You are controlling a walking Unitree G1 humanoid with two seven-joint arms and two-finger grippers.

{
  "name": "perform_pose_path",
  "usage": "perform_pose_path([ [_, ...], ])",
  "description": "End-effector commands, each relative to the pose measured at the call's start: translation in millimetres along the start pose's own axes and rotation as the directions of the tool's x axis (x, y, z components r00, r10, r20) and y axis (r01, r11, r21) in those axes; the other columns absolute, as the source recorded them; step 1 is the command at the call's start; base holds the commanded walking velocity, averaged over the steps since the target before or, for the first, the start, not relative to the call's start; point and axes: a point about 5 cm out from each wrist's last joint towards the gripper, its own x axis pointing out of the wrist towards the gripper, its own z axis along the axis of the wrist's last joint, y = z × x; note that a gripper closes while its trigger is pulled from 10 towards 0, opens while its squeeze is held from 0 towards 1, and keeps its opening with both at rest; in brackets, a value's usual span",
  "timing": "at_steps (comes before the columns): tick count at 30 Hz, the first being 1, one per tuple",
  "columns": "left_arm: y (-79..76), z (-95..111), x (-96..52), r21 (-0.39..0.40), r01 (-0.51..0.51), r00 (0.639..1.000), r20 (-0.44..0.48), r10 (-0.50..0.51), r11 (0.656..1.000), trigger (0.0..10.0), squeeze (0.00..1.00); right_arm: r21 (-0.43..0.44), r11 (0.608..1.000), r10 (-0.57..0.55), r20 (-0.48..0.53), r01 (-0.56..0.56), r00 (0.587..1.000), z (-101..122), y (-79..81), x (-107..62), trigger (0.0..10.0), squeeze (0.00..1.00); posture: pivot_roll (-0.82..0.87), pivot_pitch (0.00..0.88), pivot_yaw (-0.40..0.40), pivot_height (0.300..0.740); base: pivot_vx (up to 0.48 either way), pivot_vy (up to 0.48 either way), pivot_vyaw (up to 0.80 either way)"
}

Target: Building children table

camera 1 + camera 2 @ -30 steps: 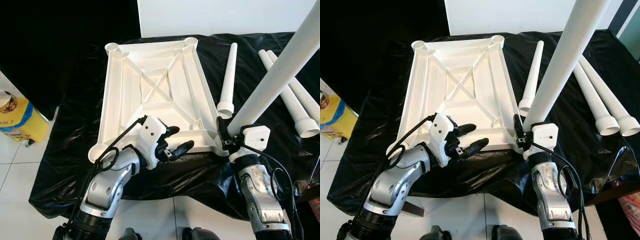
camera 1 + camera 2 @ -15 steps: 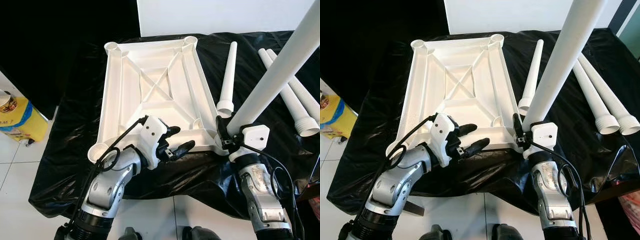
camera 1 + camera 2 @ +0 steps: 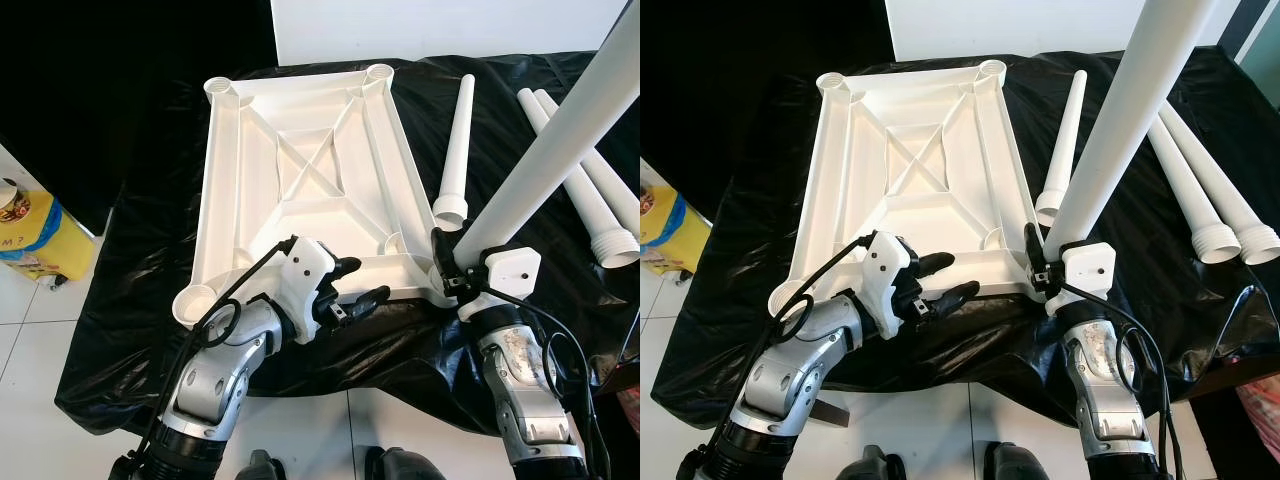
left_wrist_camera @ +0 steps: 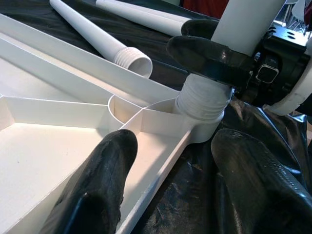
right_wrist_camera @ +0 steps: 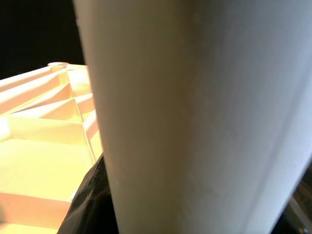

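The white tabletop (image 3: 300, 170) lies upside down on a black sheet, ribs up, with a round socket at each corner. My right gripper (image 3: 447, 272) is shut on a long white leg (image 3: 560, 140), which stands tilted with its threaded end (image 4: 202, 100) in the near right corner socket (image 4: 207, 129). The same leg (image 5: 195, 122) looms close in the right wrist view, beside the tabletop (image 5: 39, 126). My left gripper (image 3: 364, 279) is open at the tabletop's near edge, just left of that socket. One finger (image 4: 105, 180) is over the tabletop's inside and the other (image 4: 253, 170) over the sheet.
A loose leg (image 3: 457, 150) lies right of the tabletop, and two more legs (image 3: 590, 190) lie at the far right. The black sheet (image 3: 150, 300) drapes over the support's front edge above white floor tiles. A yellow bag (image 3: 35, 240) stands at the left.
The whole picture has shifted slightly, so the camera moved. Both grippers and the leg keep their places relative to the tabletop.
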Motion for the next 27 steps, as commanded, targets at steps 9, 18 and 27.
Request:
perform_pose_path([
  [9, 6.2, 1.6, -4.2, 0.057, -0.077, 0.997, -0.006, 0.077, 0.995, 10.0, 0.00, 0.012, 0.999, 0.047, -0.063, -0.046, 0.997, -10.3, 12.8, -3.6, 10.0, 0.00, -0.03, 0.168, 0.052, 0.740, 0.000, 0.000, 0.00],
  [18, 7.0, 1.8, -5.7, 0.071, -0.079, 0.997, -0.006, 0.079, 0.994, 10.0, 0.00, -0.001, 0.998, 0.068, -0.030, -0.068, 0.997, -4.1, 16.1, 0.4, 10.0, 0.00, -0.02, 0.159, 0.044, 0.740, 0.000, 0.000, 0.00],
  [27, 7.1, 1.3, -6.5, 0.048, -0.074, 0.997, -0.013, 0.075, 0.996, 10.0, 0.00, -0.045, 0.994, 0.096, 0.017, -0.095, 0.995, 6.5, 16.8, 5.9, 10.0, 0.00, -0.01, 0.166, 0.051, 0.740, 0.000, 0.000, 0.00],
])
